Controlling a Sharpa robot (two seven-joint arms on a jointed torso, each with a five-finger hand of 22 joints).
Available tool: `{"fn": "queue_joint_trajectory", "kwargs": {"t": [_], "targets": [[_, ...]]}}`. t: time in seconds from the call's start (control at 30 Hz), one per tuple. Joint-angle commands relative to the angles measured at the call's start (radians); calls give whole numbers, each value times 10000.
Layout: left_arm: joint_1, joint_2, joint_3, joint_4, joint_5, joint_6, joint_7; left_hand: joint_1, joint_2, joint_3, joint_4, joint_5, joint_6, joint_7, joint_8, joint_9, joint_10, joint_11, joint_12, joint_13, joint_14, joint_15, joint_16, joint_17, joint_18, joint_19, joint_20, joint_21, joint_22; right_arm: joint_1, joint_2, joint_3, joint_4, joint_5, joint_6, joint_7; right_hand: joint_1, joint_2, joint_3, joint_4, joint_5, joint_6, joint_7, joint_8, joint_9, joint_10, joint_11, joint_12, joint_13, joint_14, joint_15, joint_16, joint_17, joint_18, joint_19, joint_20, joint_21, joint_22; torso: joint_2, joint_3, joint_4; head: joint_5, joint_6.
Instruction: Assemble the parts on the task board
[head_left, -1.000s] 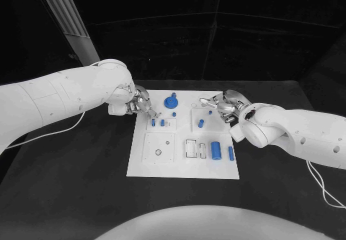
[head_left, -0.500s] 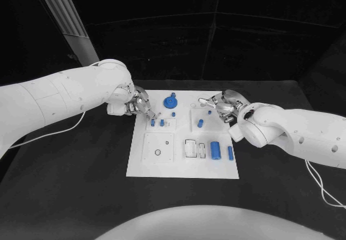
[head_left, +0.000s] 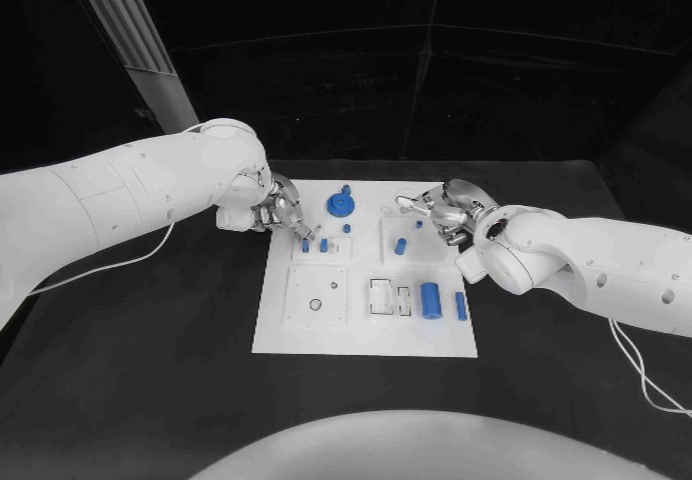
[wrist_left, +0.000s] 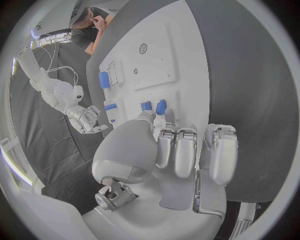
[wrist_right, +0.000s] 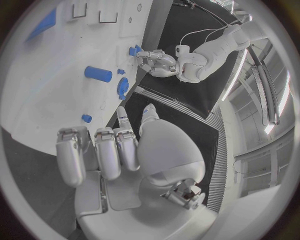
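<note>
Blue pegs (head_left: 306, 244) near the task board's (head_left: 365, 335) left edge sit just beside the empty, spread left robot hand (head_left: 274, 212); a careless descent could topple them.

The bench (head_left: 144, 340) was black. The task board (head_left: 365, 335) was white, and the parts on it were blue: a gear (head_left: 340, 205), a thick cylinder (head_left: 431, 297) and a thin bar (head_left: 462, 306). Both arms were white. The left hand (head_left: 274, 212) and the right hand (head_left: 440, 210) were silver, their fingers (wrist_left: 185, 150) pale grey metal.
</note>
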Motion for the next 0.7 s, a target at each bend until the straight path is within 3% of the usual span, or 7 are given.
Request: {"fn": "queue_joint_trajectory", "kwargs": {"t": [0.03,0.7], "targets": [[-2,38,3,-58,-34,240,32,131,-2,104,6,83,50,-42,-46,-17,1040,-41,9,2604,1038,-83,31,2635,-66,1033,-39,40,2632,15,7,4,21,-39,31,29,53,84,-74,2,65,-92,-11,42,13,1041,55,25,2629,1041,-9,24,2635,-74,1036,41,32,2635,0,2,9,6,-8],[-53,164,3,-253,-33,462,-1,250,-11,217,11,135,60,-39,-67,-38,1040,-44,9,2604,1038,-87,31,2635,-66,1033,-45,40,2632,15,3,4,31,-40,28,18,81,106,-86,1,85,-103,-10,54,11,1041,55,25,2629,1041,-9,24,2635,-74,1036,41,32,2635,1,2,12,-2,-4]]}}
